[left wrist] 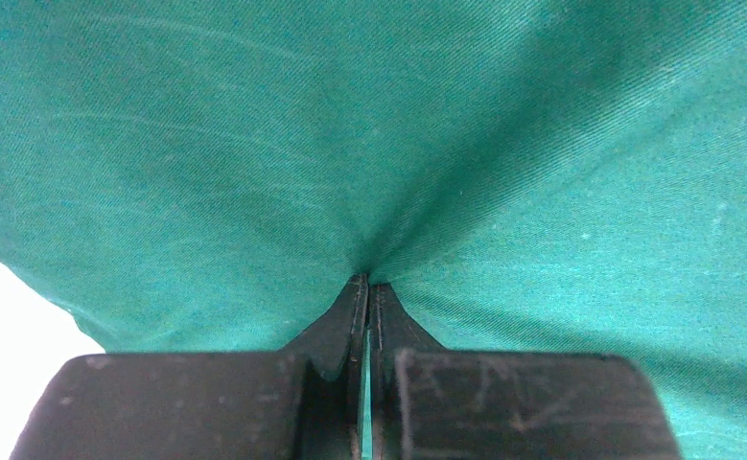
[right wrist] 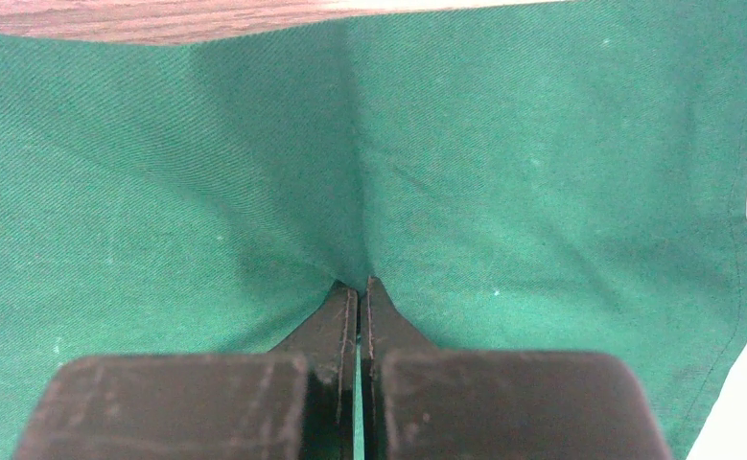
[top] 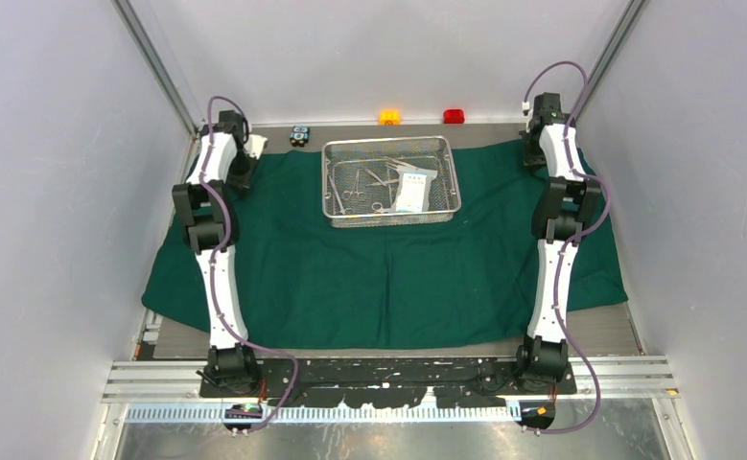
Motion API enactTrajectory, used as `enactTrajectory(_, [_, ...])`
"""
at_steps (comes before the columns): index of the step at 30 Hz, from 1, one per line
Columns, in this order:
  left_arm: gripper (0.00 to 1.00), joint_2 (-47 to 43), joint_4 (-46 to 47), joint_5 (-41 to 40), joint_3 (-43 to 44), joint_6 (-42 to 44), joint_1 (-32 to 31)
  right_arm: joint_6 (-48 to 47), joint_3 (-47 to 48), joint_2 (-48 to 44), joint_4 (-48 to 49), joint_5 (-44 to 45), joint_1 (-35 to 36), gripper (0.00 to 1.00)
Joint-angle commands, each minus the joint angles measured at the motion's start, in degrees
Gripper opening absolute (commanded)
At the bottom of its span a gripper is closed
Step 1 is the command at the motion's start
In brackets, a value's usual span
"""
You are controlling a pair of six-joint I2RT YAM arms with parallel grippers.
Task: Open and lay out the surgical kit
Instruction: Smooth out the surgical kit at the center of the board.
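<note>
The dark green cloth wrap [top: 369, 278] lies unfolded across the table. On its far middle stands the silver wire-mesh tray [top: 388, 219], holding steel scissors and forceps [top: 355, 187] and a flat white-blue packet [top: 412, 190]. My left gripper [top: 243, 172] is at the cloth's far left corner and my right gripper [top: 534, 153] at its far right corner. In the left wrist view the left gripper [left wrist: 369, 280] is shut on a pinch of cloth [left wrist: 254, 144], which puckers at the tips. The right gripper [right wrist: 358, 285] pinches the cloth [right wrist: 542, 192] the same way.
An orange block [top: 389, 117], a red block [top: 454, 116] and a black-blue block [top: 299, 135] sit along the back edge behind the tray. Grey walls close in left, right and behind. A wooden edge [right wrist: 158, 19] shows beyond the cloth in the right wrist view.
</note>
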Motion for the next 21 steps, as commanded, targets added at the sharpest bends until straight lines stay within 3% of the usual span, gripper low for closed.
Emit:
enactTrajectory(1, [0.0,-1.4,6.1,-7.4,-5.6,2.8,3.4,-1.6,-1.7,0.5,1.4,6.0,-1.8,0.0])
enactTrajectory(6, [0.0,-4.4,7.1,-7.3,-10.8,3.8,3.9,-1.6,-4.8,-1.4,2.7,6.9,-2.0,0.04])
enactTrajectory(10, [0.03,-5.5,6.9,-8.0,-12.8,4.3,4.0,-1.7,-7.5,-3.4,3.7,7.7,-2.1,0.21])
enactTrajectory(15, [0.24,-7.7,9.1,-10.3,-16.1,5.6,4.5,-2.0,-9.4,-6.2,4.4,8.7,-2.5,0.37])
enactTrajectory(21, [0.47,-10.0,11.2,-10.4,-19.2,6.0,6.8,-3.7,-13.1,-9.9,5.8,10.5,-3.5,0.44])
